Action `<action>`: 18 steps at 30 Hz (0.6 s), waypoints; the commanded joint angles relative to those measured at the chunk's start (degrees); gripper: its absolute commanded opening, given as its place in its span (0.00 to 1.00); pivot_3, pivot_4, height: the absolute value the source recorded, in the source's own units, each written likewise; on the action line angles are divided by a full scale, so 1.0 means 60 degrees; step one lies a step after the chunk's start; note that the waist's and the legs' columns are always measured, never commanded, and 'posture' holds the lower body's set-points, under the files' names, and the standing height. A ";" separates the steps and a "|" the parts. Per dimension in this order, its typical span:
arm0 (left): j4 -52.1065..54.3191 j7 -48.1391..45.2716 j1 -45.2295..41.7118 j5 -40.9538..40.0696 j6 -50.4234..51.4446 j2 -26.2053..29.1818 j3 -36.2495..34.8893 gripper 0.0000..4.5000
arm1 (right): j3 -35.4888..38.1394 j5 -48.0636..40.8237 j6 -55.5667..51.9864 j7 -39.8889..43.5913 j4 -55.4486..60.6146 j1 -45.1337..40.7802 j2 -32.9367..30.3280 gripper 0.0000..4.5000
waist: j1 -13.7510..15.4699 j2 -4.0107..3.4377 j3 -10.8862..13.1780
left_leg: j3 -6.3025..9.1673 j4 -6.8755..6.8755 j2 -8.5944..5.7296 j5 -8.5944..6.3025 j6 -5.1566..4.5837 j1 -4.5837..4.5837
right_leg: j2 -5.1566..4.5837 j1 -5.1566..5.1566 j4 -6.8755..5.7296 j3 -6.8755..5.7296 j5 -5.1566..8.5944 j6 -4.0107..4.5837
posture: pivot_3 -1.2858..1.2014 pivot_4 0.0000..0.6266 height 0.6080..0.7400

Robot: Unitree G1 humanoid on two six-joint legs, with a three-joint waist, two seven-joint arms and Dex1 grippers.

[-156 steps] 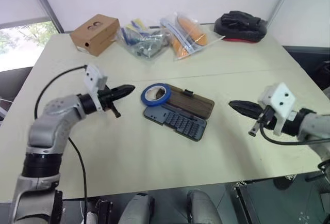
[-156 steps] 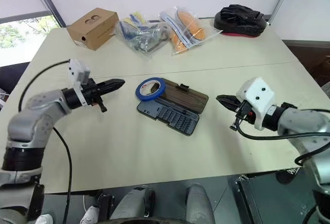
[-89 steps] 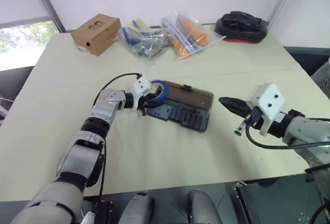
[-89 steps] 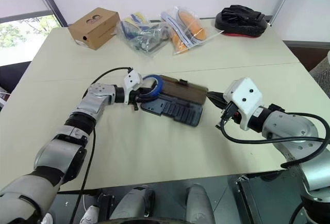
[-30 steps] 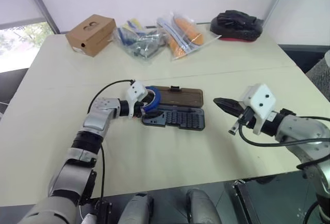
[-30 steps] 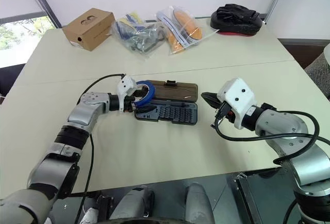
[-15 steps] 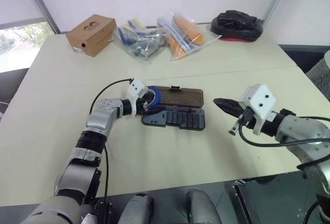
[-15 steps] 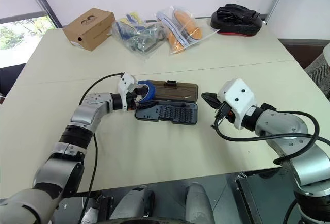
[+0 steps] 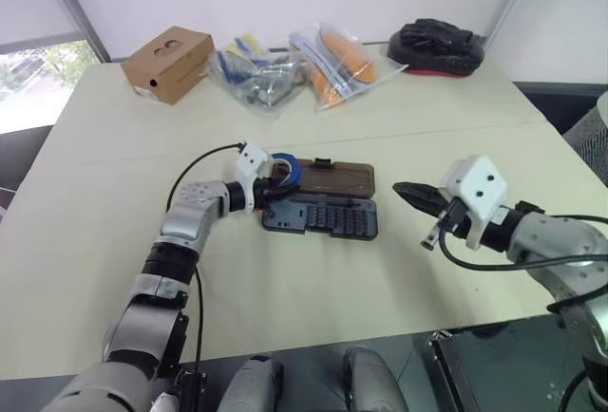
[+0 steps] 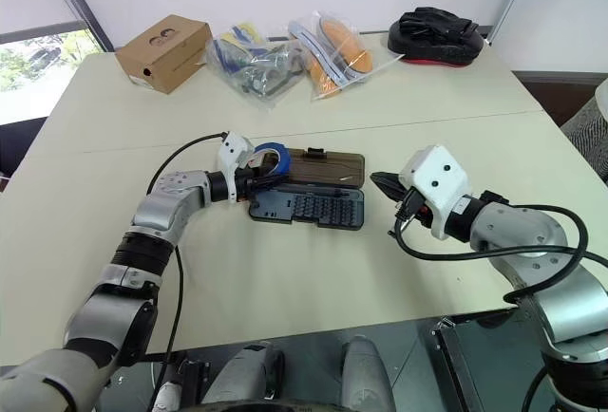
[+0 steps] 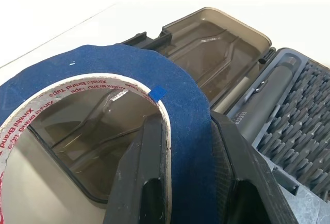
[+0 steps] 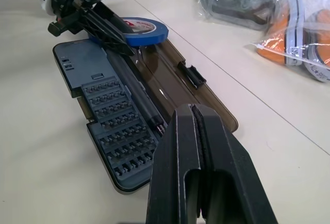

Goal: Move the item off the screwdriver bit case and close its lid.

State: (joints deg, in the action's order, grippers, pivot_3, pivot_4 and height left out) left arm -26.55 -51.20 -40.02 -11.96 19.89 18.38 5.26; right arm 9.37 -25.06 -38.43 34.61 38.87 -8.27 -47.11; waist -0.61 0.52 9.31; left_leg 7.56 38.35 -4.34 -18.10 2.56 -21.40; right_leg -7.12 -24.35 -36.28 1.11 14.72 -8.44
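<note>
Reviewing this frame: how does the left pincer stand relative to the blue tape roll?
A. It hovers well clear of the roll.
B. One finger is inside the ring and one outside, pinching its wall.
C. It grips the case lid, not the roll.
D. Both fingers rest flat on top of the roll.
B: in the left wrist view, the left pincer has fingers on either side of the blue tape roll's wall, above the open lid.

Both head views look down from the near side over the whole surface (image 9: 399,127), while each wrist view looks closely along its own tool at the open screwdriver bit case (image 12: 118,141).
</note>
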 commanded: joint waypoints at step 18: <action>0.2064 0.6633 0.1679 0.0981 0.1383 0.1693 -0.3594 0.11 | -0.0521 0.0064 0.0348 0.0310 -0.0115 -0.0462 0.0212 0.00 | -0.0016 -0.0001 -0.0002 | 0.0019 -0.0012 0.0005 0.0000 0.0002 0.0001 | -0.0007 -0.0020 -0.0003 0.0013 0.0000 0.0000 | 0.52 0.24 1.00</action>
State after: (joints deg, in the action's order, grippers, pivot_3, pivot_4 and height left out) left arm -16.07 -13.71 -30.95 -6.83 26.34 27.75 -14.50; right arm 6.00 -24.95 -38.03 35.91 37.84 -10.10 -46.01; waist -0.71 0.51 9.30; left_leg 7.67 38.29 -4.31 -18.10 2.57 -21.39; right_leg -7.16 -24.46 -36.30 1.19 14.71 -8.44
